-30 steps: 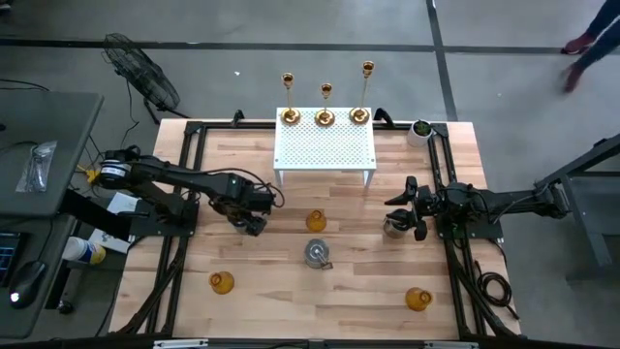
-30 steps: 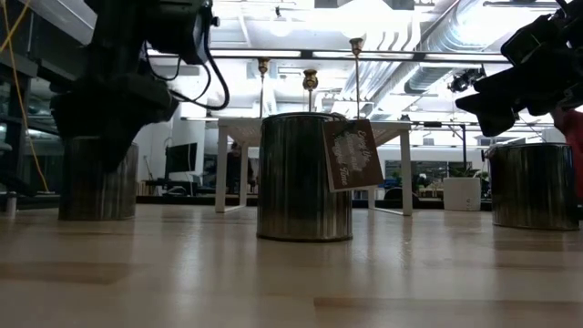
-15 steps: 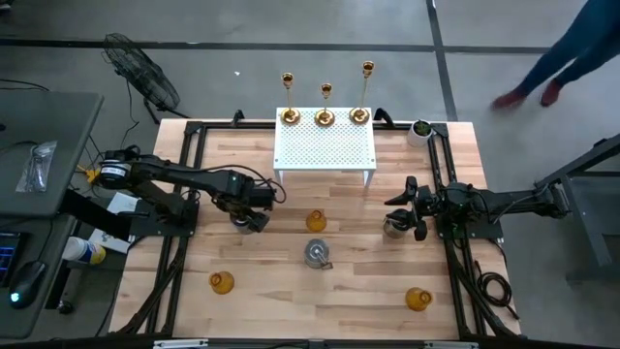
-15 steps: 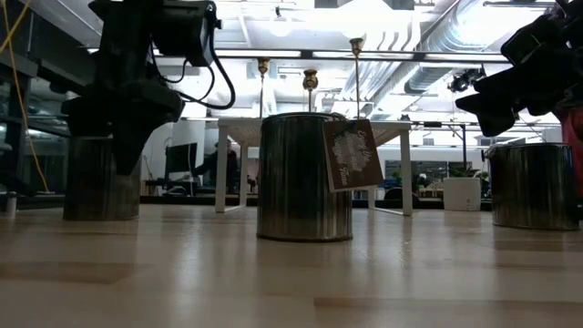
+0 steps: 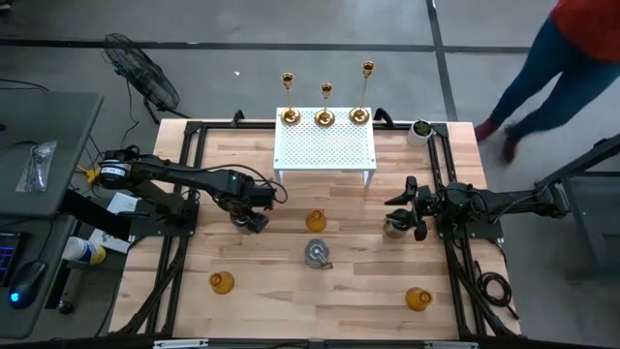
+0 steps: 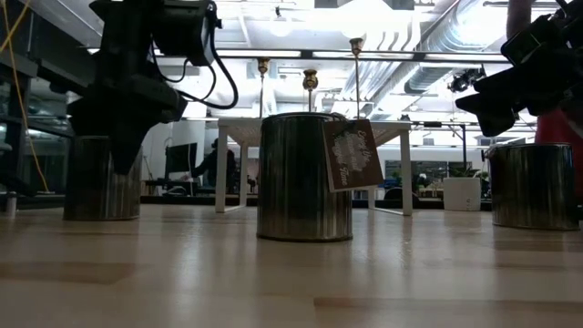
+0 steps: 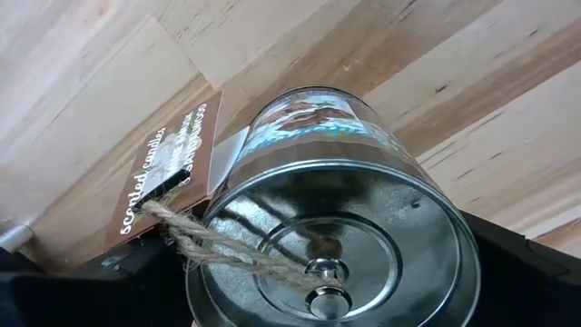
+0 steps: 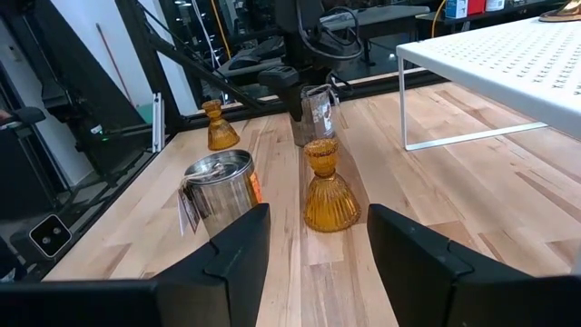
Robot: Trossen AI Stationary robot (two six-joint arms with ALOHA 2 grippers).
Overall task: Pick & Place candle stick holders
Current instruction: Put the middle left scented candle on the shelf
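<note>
Workshop floor of grey concrete surrounds a light wooden table [image 5: 339, 291] framed by black rails.

Candle stick holders, nine in all:
- Three tall gold sticks [image 5: 325, 105] with round bases stand in a row along the far edge of a white perforated riser [image 5: 325, 147], which sits at the middle of the table's far edge.
- Silver tin, centre [image 5: 317, 254]: upright near the table's middle, a card tag hanging at its side; the low view shows it nearest the camera [image 6: 304, 177].
- Silver tin, left [image 5: 239, 219]: upright toward the table's left edge, under the left gripper [image 5: 250, 215]. The left wrist view shows its knobbed lid [image 7: 331, 245], a twine loop and a brown label, with a dark finger on either side; whether the fingers touch the tin cannot be told.
- Silver tin, right [image 5: 393, 226]: upright toward the right edge, just beside the right gripper [image 5: 415, 215].
- Amber glass holder, centre [image 5: 316, 221]: between the riser and the centre tin.
- Amber glass holder, near-left [image 5: 222, 282]: by the near-left corner.
- Amber glass holder, near-right [image 5: 418, 299]: by the near-right corner.

Grippers:
- Left gripper: low over the left tin, fingers spread wide around it.
- Right gripper: hovering above the table beside the right tin, fingers parted and holding nothing; its wrist view looks between them [image 8: 309, 250] across the table.

Other items:
- Small green plant in a white pot [image 5: 420, 129], at the far-right corner.
- Floor fan [image 5: 141, 70], beyond the far-left corner.
- Person in blue trousers and a red top [image 5: 557, 68], walking on the floor past the far-right corner.
</note>
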